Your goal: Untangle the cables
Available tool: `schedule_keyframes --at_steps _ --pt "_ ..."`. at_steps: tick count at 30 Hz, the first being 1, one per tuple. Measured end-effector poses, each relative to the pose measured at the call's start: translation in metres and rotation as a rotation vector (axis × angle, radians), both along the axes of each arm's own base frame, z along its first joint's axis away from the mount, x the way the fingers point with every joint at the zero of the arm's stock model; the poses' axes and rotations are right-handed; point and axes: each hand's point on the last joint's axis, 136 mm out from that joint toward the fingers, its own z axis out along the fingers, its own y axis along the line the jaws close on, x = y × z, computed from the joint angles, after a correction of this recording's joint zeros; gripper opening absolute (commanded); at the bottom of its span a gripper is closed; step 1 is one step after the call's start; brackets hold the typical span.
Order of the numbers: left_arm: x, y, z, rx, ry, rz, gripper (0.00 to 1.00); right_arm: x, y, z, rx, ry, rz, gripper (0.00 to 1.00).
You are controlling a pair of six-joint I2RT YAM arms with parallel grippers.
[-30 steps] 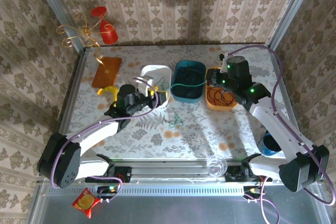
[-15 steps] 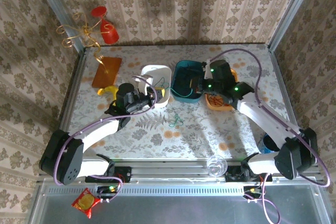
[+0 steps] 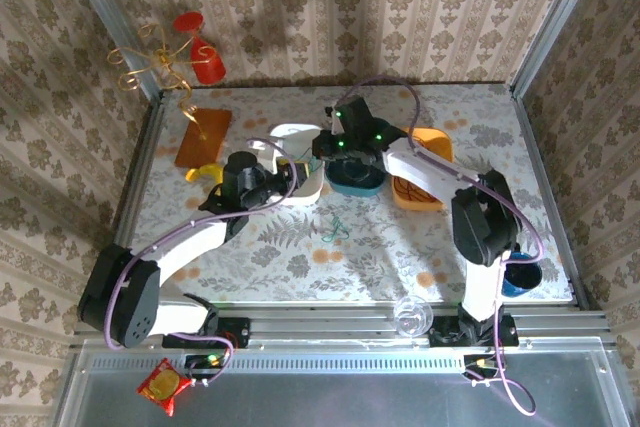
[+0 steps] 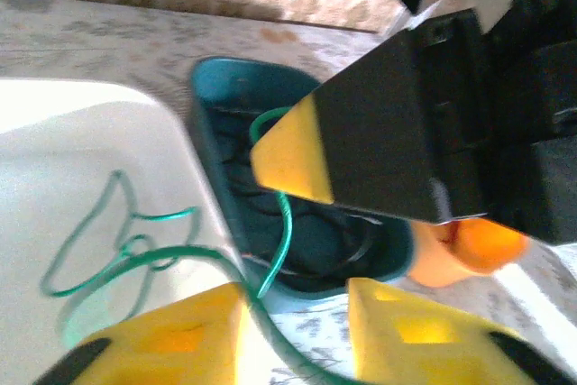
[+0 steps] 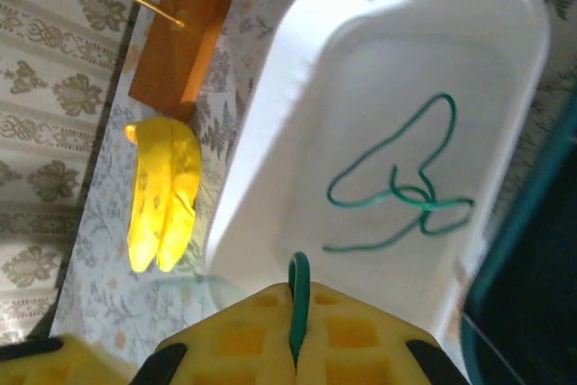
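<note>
Right wrist view: right tool clamped on a green cable, loops lying in the tray ahead, probably to pull it straight; left tool apart.

Green cable, white tray, seemingly teal bin

From my station I count three dishes: one white, one teal, one orange. Two green cables I can tell apart for sure; the red cables are too small to count. One banana bunch, one wooden board, one red goblet, one blue cup, one clear glass, one snack packet.
</note>
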Motion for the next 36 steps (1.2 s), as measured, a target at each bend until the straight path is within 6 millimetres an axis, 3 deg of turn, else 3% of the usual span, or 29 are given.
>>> schedule_keyframes --at_steps 5,9,10,12,17,20,24,31,36 --pt "0.037 0.035 -0.019 0.051 0.067 0.122 0.69 0.02 0.016 -0.008 -0.023 0.003 0.0 0.0" --pt "0.045 0.062 -0.02 0.085 0.083 0.204 0.77 0.036 0.015 -0.018 -0.093 -0.002 -0.035 0.0" --pt "0.043 0.067 -0.017 0.097 0.079 0.22 0.88 0.039 0.013 -0.021 -0.111 -0.002 -0.044 0.0" --pt "0.039 0.076 -0.004 0.116 0.049 0.251 1.0 0.043 0.007 -0.028 -0.158 -0.002 -0.067 0.0" --pt "0.023 0.103 0.044 0.117 -0.074 0.348 1.0 0.042 -0.011 -0.046 -0.258 0.032 -0.107 0.0" --pt "0.016 0.122 0.053 0.133 -0.095 0.424 1.0 0.039 -0.013 -0.053 -0.275 0.055 -0.105 0.0" --pt "0.009 0.138 0.038 0.187 -0.056 0.491 1.0 0.034 -0.012 -0.057 -0.272 0.08 -0.098 0.0" --pt "0.002 0.15 0.013 0.256 0.011 0.527 1.0 0.025 -0.009 -0.064 -0.215 0.163 -0.126 0.0" --pt "0.002 0.151 0.012 0.262 0.014 0.534 1.0 0.011 -0.016 -0.089 -0.163 0.31 -0.198 0.02"
